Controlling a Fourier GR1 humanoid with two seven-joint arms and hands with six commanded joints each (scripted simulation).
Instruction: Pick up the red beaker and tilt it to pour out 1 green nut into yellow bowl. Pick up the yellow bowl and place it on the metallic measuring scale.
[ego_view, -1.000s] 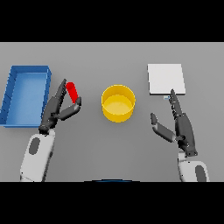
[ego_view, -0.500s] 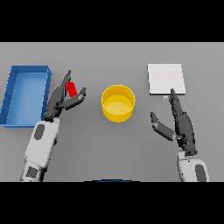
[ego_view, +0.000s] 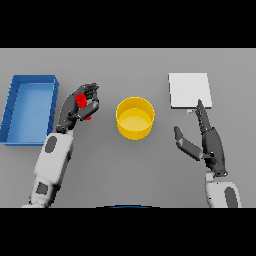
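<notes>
So the left robot hand (ego_view: 80, 106) is sitting in the middle-left of the frame with its fingers curled tight around the red beaker (ego_view: 83, 105). You can only see bits of red poking out between the dark fingers, so I can't tell if the beaker is upright or tipped. It sits between the blue tray (ego_view: 30, 107) at the left edge of the frame and the yellow bowl (ego_view: 135, 117) in the centre, near both but touching neither as far as I can see.

The yellow bowl stands upright on the grey counter (ego_view: 125, 65), pretty much dead centre. Its inside looks plain yellow; I can't make out any green nut in it, and I can't see one in the beaker either since the hand covers most of it.

The metallic measuring scale (ego_view: 189, 90) is the flat pale square in the upper right of the frame, well apart from the bowl.

The right robot hand (ego_view: 209, 142) is in the lower right, just below the scale. Its fingers are straight and pointing up toward the scale's lower edge, with the thumb spread off to the left, so it's holding nothing. The longest fingertip reaches right up near the scale's bottom edge.
</notes>
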